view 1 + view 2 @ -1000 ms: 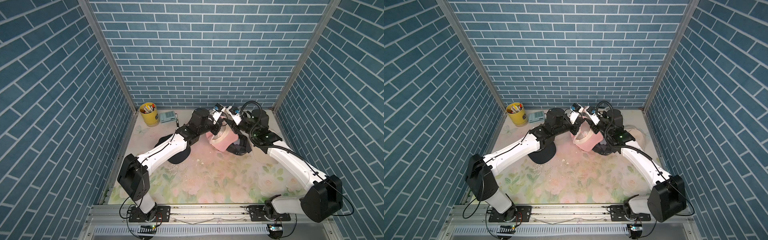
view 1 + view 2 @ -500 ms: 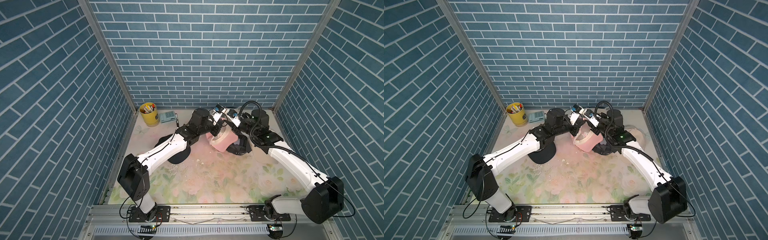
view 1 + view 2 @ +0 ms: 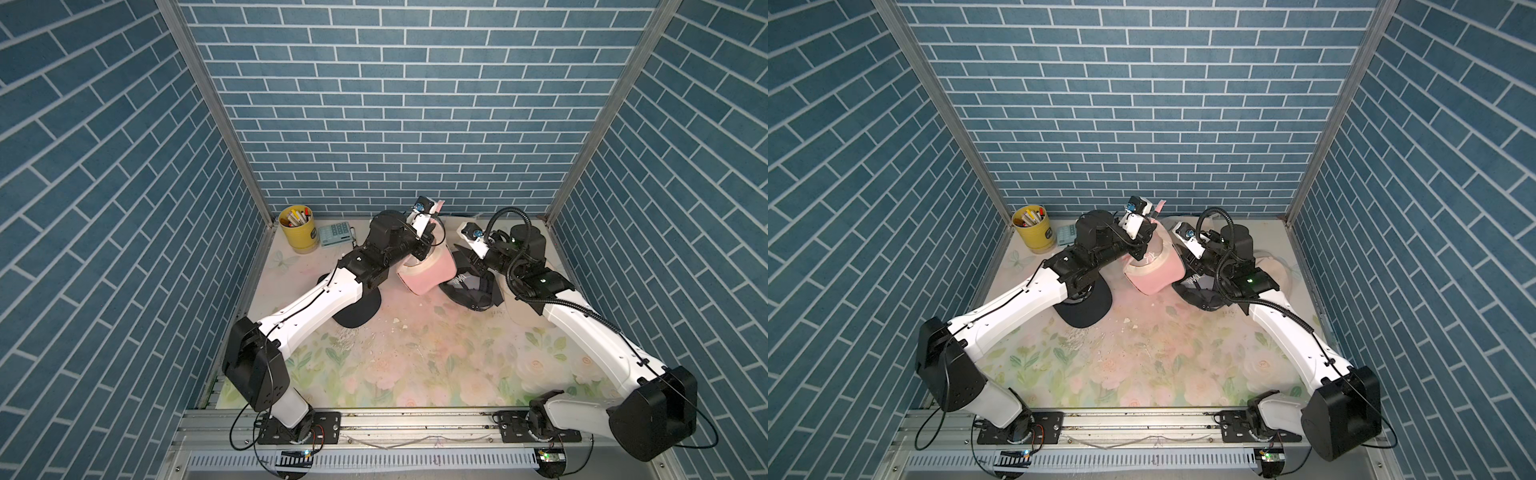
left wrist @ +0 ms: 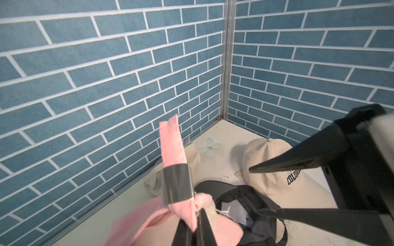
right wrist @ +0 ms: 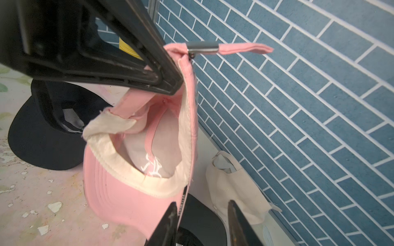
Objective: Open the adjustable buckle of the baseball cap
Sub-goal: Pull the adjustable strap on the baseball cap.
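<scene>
The pink baseball cap (image 3: pixel 428 272) (image 3: pixel 1156 272) hangs upside down above the table at the back. Its metal buckle (image 4: pixel 177 183) (image 5: pixel 202 47) sits on the pink strap, and the strap's free end (image 4: pixel 171 142) (image 5: pixel 245 48) sticks out past it. My left gripper (image 3: pixel 430 226) (image 3: pixel 1147 227) (image 4: pixel 197 213) (image 5: pixel 170 81) is shut on the strap just below the buckle. My right gripper (image 3: pixel 461 259) (image 3: pixel 1187 266) (image 4: pixel 254 190) (image 5: pixel 202 204) is open lower down. The cap's side edge (image 5: pixel 187 191) is clear of both fingers.
A black cap (image 3: pixel 357 311) lies under my left arm. A dark cap (image 3: pixel 473 291) lies under my right gripper, with a beige cap (image 4: pixel 268 161) beyond it. Another beige cap (image 5: pixel 234 185) rests by the back wall. A yellow pen cup (image 3: pixel 297 228) and a calculator (image 3: pixel 336 235) stand at the back left.
My right gripper has slid a little lower beside the cap. The left gripper keeps the same hold on the strap.
</scene>
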Robot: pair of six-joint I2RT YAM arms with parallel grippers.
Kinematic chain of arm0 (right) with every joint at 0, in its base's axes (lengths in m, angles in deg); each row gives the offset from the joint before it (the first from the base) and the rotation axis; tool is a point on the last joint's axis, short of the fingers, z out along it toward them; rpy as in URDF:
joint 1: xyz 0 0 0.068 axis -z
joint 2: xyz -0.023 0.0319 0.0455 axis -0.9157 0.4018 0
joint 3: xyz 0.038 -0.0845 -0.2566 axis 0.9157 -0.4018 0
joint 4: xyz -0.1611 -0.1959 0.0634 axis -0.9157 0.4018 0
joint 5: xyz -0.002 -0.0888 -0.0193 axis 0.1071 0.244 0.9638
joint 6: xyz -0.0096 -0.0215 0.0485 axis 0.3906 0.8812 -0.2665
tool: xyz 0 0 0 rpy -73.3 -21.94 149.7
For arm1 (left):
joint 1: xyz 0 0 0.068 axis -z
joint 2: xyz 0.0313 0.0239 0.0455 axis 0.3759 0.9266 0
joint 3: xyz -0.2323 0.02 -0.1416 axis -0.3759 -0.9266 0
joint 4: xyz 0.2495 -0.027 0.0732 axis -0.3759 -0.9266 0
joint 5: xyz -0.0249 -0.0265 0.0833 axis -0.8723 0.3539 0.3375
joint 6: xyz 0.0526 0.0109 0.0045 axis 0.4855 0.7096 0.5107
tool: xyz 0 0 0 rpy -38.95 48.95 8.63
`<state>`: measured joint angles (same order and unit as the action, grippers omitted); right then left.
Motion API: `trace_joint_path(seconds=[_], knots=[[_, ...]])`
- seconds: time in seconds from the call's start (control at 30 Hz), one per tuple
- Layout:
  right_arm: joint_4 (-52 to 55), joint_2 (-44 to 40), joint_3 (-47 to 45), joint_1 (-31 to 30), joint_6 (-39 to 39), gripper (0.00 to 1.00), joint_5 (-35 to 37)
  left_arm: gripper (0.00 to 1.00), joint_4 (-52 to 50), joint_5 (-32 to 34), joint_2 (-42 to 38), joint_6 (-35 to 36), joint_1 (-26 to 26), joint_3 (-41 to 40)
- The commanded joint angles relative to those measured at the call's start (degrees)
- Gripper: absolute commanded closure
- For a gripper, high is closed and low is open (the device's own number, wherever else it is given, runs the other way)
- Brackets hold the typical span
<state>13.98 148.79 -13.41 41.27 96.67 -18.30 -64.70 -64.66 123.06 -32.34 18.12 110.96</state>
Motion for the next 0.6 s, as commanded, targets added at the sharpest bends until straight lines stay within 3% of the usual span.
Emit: trace_joint_path(seconds=[0.0, 0.3, 0.57], knots=[[2.5, 0.1, 2.6, 0.1, 1.0, 0.6, -4.2, 1.0, 0.7, -6.9, -0.6, 2.8, 0.0, 0.6], [4.7, 2.4, 5.6, -1.2, -1.2, 0.6, -10.6, 1.0, 0.2, -11.6, 1.2, 2.0, 0.0, 3.2], [-5.6, 1.5, 1.0, -2.4, 0.0, 0.62, -0.6, 1.0, -3.3, -19.3, 2.7, 2.7, 0.0, 5.3]])
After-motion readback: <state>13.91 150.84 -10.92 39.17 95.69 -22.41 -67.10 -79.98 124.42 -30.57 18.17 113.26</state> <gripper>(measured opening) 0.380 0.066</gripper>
